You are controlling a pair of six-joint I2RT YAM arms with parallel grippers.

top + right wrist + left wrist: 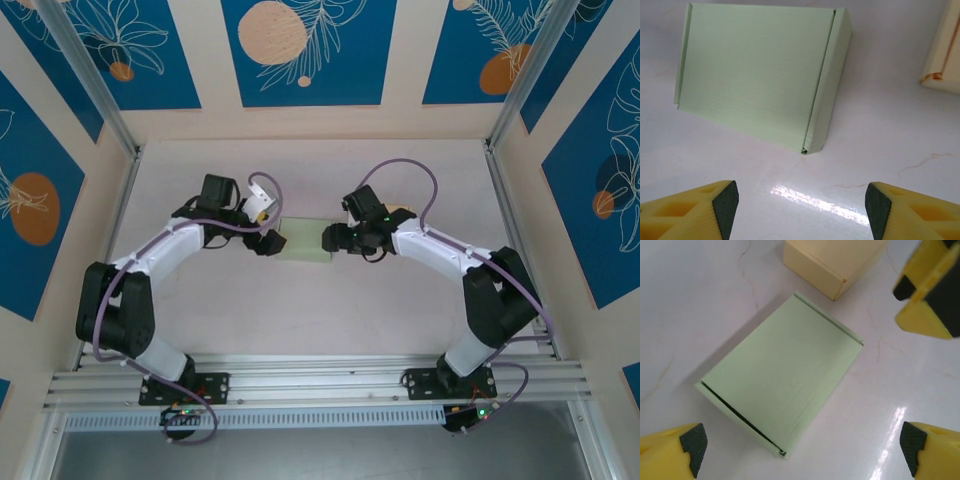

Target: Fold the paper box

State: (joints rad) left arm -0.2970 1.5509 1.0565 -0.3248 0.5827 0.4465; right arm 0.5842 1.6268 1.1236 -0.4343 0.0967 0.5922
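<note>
The paper box (303, 241) is pale green and lies flat and closed on the table between the two arms. In the left wrist view the paper box (782, 375) lies just beyond my left gripper (802, 452), whose jaws stand wide apart with nothing between them. From the right wrist camera the paper box (760, 70) shows a folded side flap along its right edge. It lies ahead of my right gripper (801, 207), which is open and empty. Seen from above, the left gripper (270, 241) and right gripper (331, 238) sit at opposite ends of the box.
A cream box (832, 262) rests just to the right of the green one, and the cream box (945, 55) is off to the right in the right wrist view. The right arm's yellow fingers (930, 295) show in the left wrist view. Side rails (120, 210) fence the white table (320, 320).
</note>
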